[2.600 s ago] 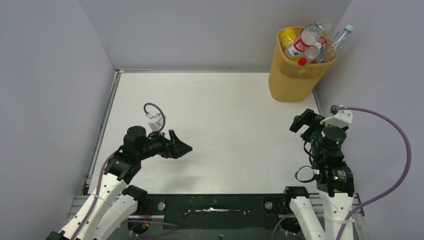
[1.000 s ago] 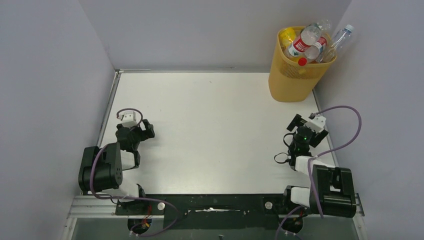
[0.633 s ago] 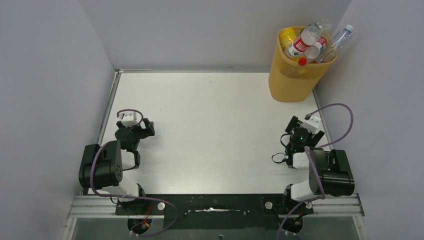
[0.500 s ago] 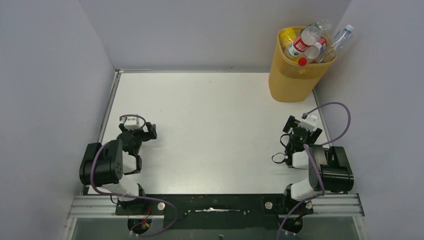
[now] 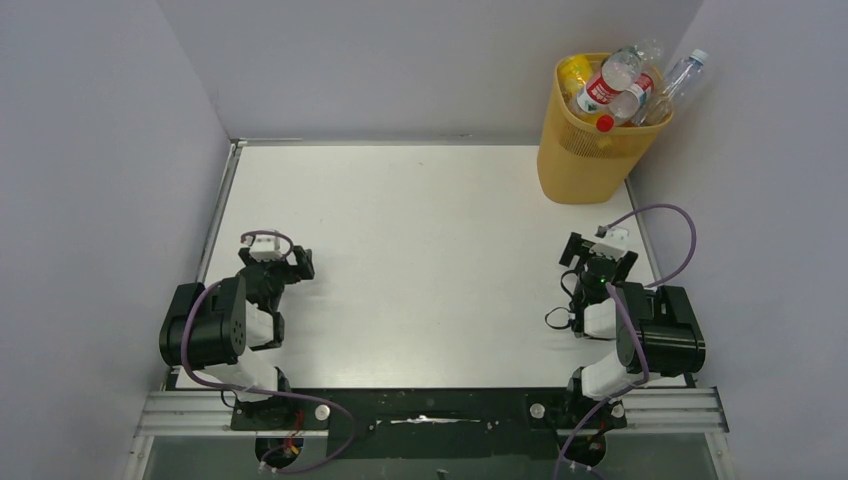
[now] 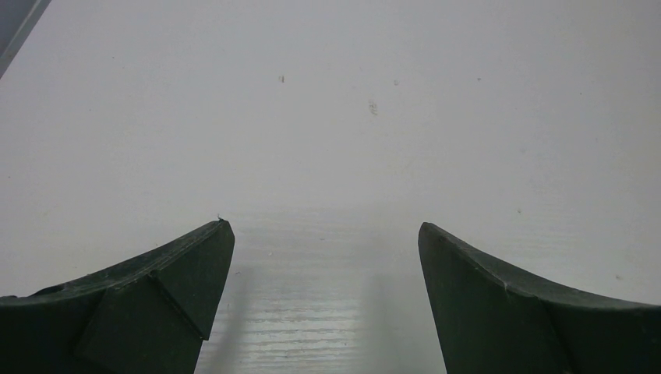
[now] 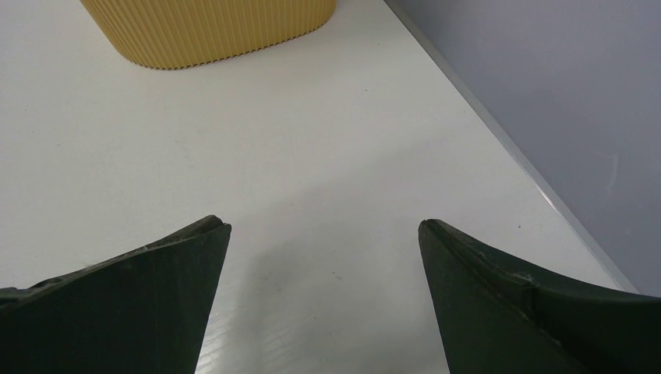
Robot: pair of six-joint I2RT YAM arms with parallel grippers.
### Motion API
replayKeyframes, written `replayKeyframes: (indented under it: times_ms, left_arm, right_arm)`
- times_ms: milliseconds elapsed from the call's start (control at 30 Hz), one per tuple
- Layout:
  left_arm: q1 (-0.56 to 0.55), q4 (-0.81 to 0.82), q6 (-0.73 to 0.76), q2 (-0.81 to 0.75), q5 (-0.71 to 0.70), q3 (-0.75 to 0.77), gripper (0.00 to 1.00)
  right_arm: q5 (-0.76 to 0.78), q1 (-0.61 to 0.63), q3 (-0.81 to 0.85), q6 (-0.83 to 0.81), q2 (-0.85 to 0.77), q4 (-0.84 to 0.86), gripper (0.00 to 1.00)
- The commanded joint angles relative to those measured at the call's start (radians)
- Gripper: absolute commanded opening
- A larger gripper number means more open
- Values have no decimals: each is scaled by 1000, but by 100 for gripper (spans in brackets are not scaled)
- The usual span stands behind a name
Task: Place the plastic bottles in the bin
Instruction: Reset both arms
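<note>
The bin [image 5: 590,160], a tall yellow-orange basket, stands at the table's far right corner. Several plastic bottles [image 5: 612,82] are heaped in it above the rim; one clear bottle [image 5: 683,78] leans out against the right wall. No bottle lies on the table. My left gripper [image 5: 288,266] is low over the near left of the table, open and holding nothing [image 6: 323,227]. My right gripper [image 5: 598,252] is low at the near right, open and holding nothing [image 7: 323,226], facing the ribbed base of the bin [image 7: 210,31].
Grey walls enclose the white table [image 5: 430,240] on the left, back and right. The table's right edge and the wall [image 7: 546,117] run close beside my right gripper. Both arms are folded back over their bases at the near edge.
Both arms have drawn back from a raised reach and folded down near their bases. In the last second the right gripper crept slightly left and farther away; the left barely moved. Both stayed open.
</note>
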Motion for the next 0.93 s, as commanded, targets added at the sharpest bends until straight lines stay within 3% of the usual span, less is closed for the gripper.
replayKeyframes:
  times_ms: [0,900]
  left_arm:
    - [-15,58,30,-2,-23,31,90]
    - [-27,41,40,-3,-36,40,90]
  right_arm:
    - [-11,-5,12,-8,-8,92,98]
    - [-62,-28,24,-1,-7,67,98]
